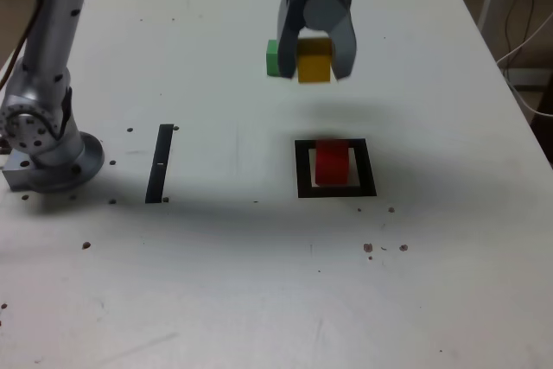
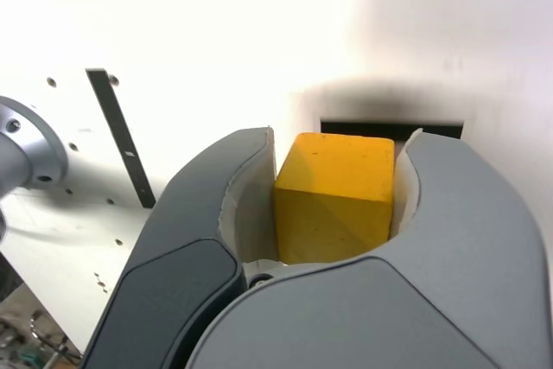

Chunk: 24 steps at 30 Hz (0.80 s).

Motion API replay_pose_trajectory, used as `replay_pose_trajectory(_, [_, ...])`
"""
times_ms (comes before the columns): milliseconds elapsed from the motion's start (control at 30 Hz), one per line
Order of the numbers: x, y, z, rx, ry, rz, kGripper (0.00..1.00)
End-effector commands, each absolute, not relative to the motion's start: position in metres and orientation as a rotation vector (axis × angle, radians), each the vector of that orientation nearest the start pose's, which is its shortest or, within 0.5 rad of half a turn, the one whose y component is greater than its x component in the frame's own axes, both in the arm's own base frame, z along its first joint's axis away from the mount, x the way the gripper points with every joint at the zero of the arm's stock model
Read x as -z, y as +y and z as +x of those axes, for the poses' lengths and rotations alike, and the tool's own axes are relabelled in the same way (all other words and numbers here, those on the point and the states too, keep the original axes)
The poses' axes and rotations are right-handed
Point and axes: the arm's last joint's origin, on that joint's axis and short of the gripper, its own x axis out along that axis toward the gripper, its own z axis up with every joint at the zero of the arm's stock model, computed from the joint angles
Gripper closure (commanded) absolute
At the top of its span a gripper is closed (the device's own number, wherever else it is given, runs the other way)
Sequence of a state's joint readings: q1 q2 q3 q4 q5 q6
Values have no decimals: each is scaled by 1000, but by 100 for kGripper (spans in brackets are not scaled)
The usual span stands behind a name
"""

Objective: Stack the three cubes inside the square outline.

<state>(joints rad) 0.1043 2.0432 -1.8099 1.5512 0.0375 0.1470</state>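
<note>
Three cubes: we see red, yellow, green.
Gripper [image 1: 315, 66]: clamped on yellow cube [image 1: 314, 60], above and behind the square outline [image 1: 336, 189].
Red cube [image 1: 332, 163]: inside the outline.
Green cube [image 1: 272, 58]: behind the outline.

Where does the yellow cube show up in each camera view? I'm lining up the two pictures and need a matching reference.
Exterior view: the yellow cube hangs above the table, clamped in the tool, beyond the square outline and beside the green cube.
Wrist view: the yellow cube fills the middle, between the tool's grey jaws.
Shared landmark: the thin black strip on the table.
</note>
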Motion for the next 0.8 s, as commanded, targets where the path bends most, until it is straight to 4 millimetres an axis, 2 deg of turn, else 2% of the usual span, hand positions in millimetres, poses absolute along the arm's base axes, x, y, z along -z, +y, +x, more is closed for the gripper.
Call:
replay_pose_trajectory(0, [-302,29,357,39,1781,45,72])
replay_pose_trajectory(567, [-277,-16,369,101,1805,45,72])
replay_pose_trajectory(767, [-267,-22,376,110,1806,41,72])
